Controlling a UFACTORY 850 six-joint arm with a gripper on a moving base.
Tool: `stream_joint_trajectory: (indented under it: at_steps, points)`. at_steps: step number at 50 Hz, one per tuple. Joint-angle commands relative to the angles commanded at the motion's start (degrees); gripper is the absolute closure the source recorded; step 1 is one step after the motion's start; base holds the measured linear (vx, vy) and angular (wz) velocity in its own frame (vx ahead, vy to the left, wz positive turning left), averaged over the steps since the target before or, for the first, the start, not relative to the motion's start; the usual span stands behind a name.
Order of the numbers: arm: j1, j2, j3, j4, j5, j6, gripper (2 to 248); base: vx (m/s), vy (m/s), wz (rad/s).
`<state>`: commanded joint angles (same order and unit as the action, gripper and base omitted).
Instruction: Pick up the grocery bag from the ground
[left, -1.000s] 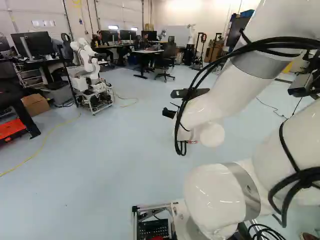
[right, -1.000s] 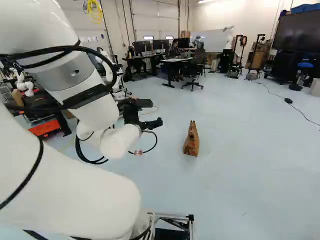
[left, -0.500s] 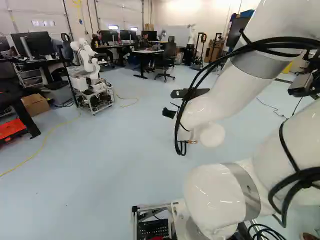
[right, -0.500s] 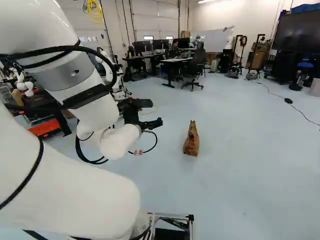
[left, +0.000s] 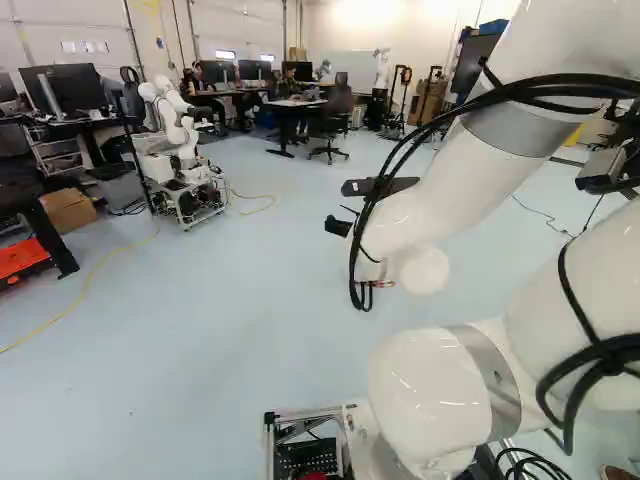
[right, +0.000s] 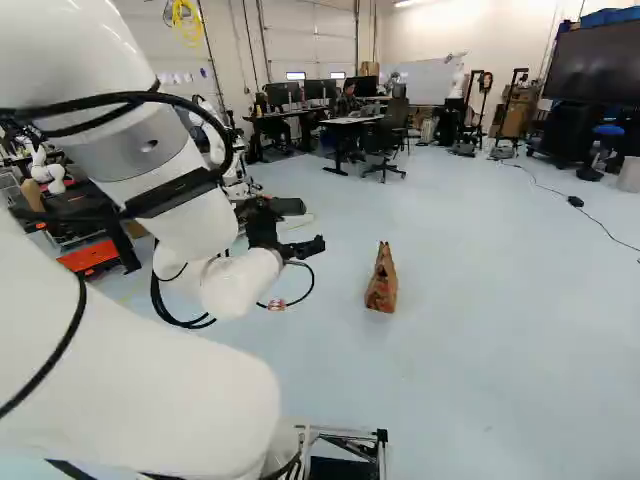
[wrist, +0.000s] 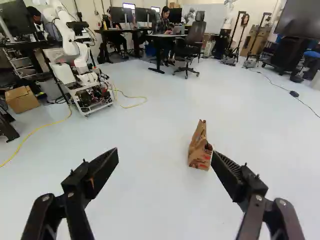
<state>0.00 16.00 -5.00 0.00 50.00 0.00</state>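
The spread pincer (right: 318, 244) faces the upright bag (wrist: 199, 150)

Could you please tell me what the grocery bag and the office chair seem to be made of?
The grocery bag looks like matte brown paper, judging by its creased sides and crumpled upright top, with reddish print low down. The office chair seems to have a dark back, perhaps mesh or fabric, on a dark base that could be plastic or metal; the view leaves both open.
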Motion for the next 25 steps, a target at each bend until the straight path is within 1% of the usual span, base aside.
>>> stream_joint_trajectory:
  at_steps: [9, 25]
  points:
    - [0.00, 0.00, 0.00, 0.00, 0.00, 0.00, 3, 0.080, -0.001, -0.007]
    - [0.00, 0.00, 0.00, 0.00, 0.00, 0.00, 3, 0.133, 0.000, -0.006]
